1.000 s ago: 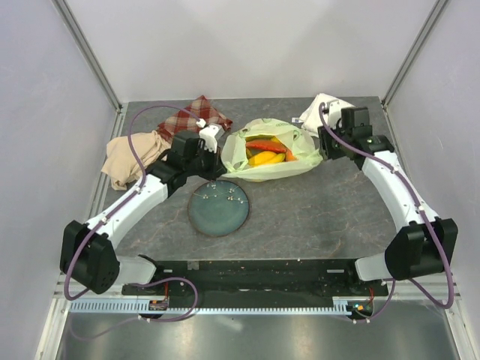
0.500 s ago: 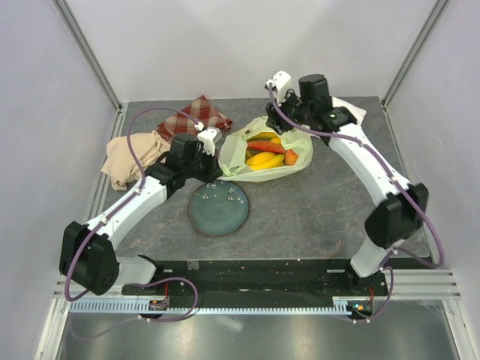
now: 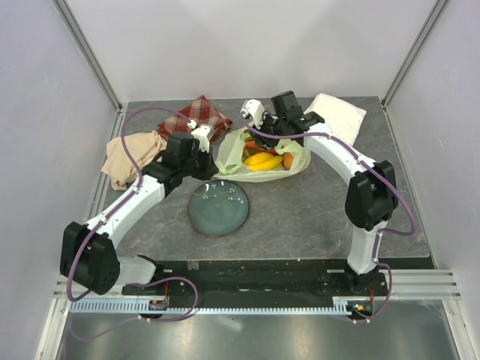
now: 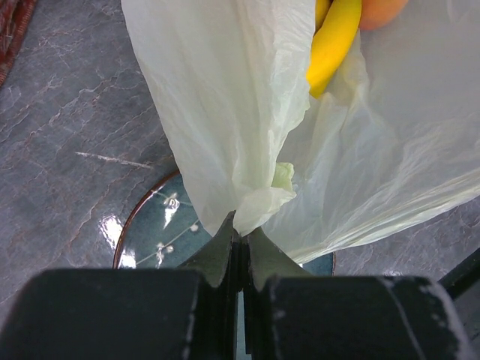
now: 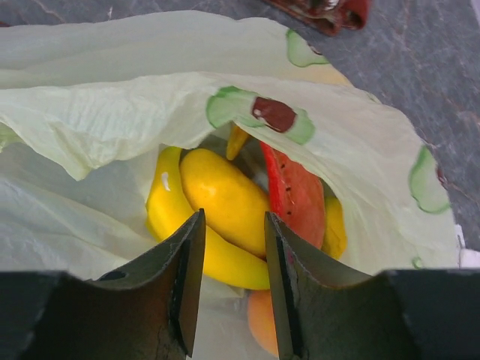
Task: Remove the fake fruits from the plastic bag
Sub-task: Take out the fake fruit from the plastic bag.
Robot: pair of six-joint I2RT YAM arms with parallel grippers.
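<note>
The plastic bag lies at the centre back of the desk with its mouth open upward. The fruits are inside: a yellow oblong fruit, a banana bunch, a red watermelon slice and a peach.

The right gripper hangs just above the bag's mouth, jaws partly apart and holding nothing. In its wrist view the oblong fruit shows between the two fingers. The right arm arches in from the lower right of the overhead view, elbow raised and wrist bent down over the bag.

The left gripper is pinched tight on a gathered fold at the bag's left edge. Its arm reaches in low from the lower left.

A plate sits just in front of the bag. A red checked cloth lies at upper left and a white towel at upper right.
</note>
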